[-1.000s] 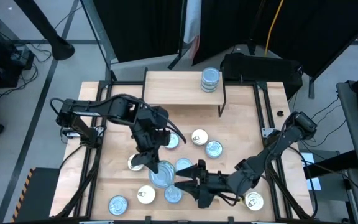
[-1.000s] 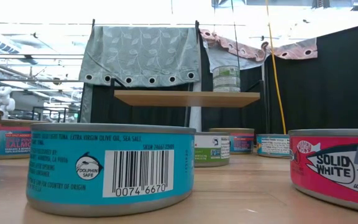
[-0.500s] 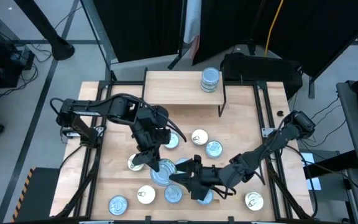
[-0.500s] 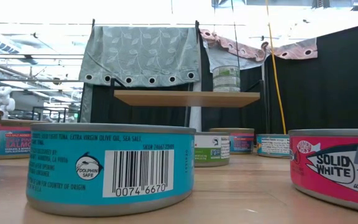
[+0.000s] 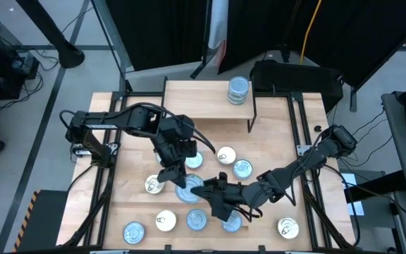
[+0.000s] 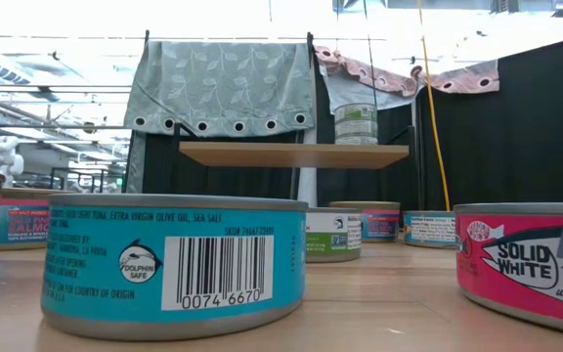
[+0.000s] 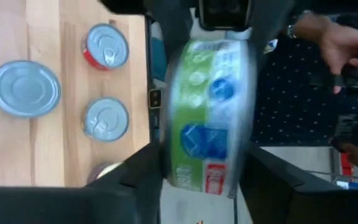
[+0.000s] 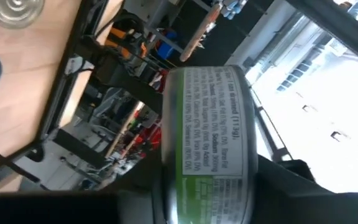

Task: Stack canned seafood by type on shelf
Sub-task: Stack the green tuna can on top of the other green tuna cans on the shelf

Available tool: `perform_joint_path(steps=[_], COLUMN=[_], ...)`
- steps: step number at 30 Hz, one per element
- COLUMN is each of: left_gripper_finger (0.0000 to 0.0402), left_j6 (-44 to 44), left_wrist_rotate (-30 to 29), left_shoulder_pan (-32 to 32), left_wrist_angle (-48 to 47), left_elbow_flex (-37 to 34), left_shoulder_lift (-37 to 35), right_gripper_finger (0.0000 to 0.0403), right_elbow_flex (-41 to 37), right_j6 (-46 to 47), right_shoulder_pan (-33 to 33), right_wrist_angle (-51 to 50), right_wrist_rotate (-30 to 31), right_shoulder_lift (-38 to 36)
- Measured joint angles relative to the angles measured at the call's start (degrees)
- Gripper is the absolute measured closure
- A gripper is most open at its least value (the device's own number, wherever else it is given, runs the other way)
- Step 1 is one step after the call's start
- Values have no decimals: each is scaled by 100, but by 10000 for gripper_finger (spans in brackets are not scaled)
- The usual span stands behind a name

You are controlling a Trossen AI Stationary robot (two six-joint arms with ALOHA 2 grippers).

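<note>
Left gripper [image 5: 177, 176]: I am holding it over the table's middle, its fingers opening around a green-sided round metal tin [image 7: 211, 112].
Right gripper [image 5: 210, 198]: I am reaching it in beside my left one, gripping the same green-sided tin by its opposite end.
Shelf [image 5: 203, 103]: the low light-wood riser with thin black legs is standing at the table's far edge, carrying a small stack of tins [image 5: 238, 90].
Loose tins [image 5: 242, 168]: they are lying scattered across the wooden tabletop [image 5: 273, 141].
</note>
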Motion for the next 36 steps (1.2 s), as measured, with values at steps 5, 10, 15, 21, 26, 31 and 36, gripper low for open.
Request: perform_joint_path(steps=[5, 10, 15, 21, 26, 31, 36], left_gripper_finger=[159, 135, 129, 128, 128, 128, 127], left_j6=[-151, -131, 302, 1471, 3600, 5855, 7086], left_wrist_rotate=[-416, -880, -1658, -3397, -4867, -5950, -6862], left_shoulder_pan=[37, 124, 131, -335, -1374, -2260, -2549], left_wrist_angle=[-16, -16, -19, 209, 1002, 1924, 2739], left_elbow_flex=[0, 0, 10, 11, 11, -55, -114], left_shoulder_lift=[-50, -308, -809, -1435, -1641, -1482, -1176], right_gripper_finger=[288, 277, 275, 282, 273, 275, 274], right_elbow_flex=[0, 0, -2, -2, -2, -2, -2], right_j6=[305, 732, 1177, 1879, 2731, 3496, 4429], right_shoulder_pan=[-4, -5, 55, 142, 172, 38, -439], right_wrist_angle=[-135, -149, -163, -142, -141, -144, -247], right_wrist_rotate=[264, 462, 779, 1195, 659, -821, -2975], right_shoulder_lift=[2, 2, 2, -111, -631, -1417, -2139])
